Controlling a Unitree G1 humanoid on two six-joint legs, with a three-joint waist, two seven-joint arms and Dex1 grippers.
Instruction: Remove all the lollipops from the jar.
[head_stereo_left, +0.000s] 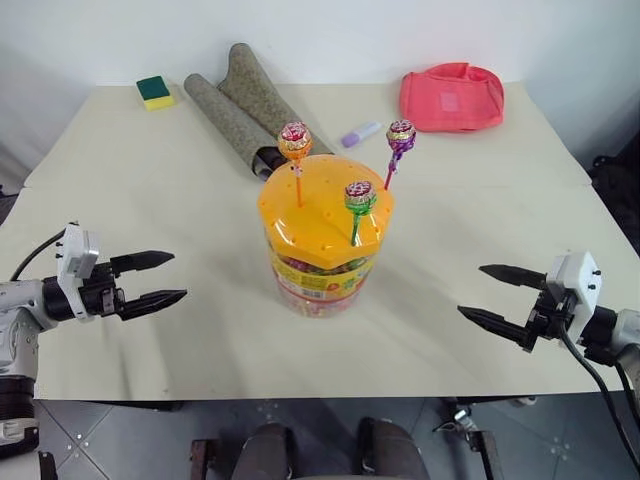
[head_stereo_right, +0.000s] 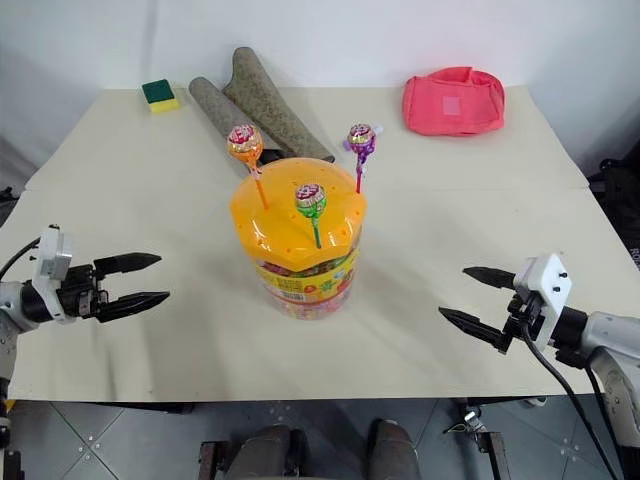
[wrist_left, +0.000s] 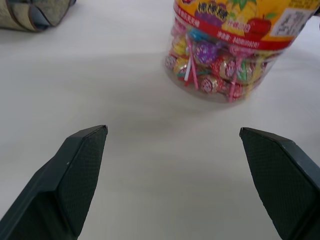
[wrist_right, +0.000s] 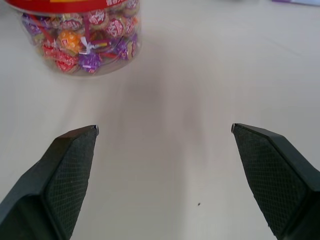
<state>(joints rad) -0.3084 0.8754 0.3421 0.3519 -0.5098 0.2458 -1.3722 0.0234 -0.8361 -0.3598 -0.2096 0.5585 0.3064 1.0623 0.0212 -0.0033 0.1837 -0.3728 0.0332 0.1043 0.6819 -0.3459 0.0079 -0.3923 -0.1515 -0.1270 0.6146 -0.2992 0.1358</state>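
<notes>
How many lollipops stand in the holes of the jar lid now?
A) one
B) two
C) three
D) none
C: an orange lollipop, a purple lollipop and a green lollipop all stand upright in the orange lid.

The 2 head views look forward and down from above the table (head_stereo_left: 120, 330) (slightly offset sideways). Each of the 2 wrist views looks low and close along its fingers; all 4 share the jar (head_stereo_left: 322, 283).
</notes>
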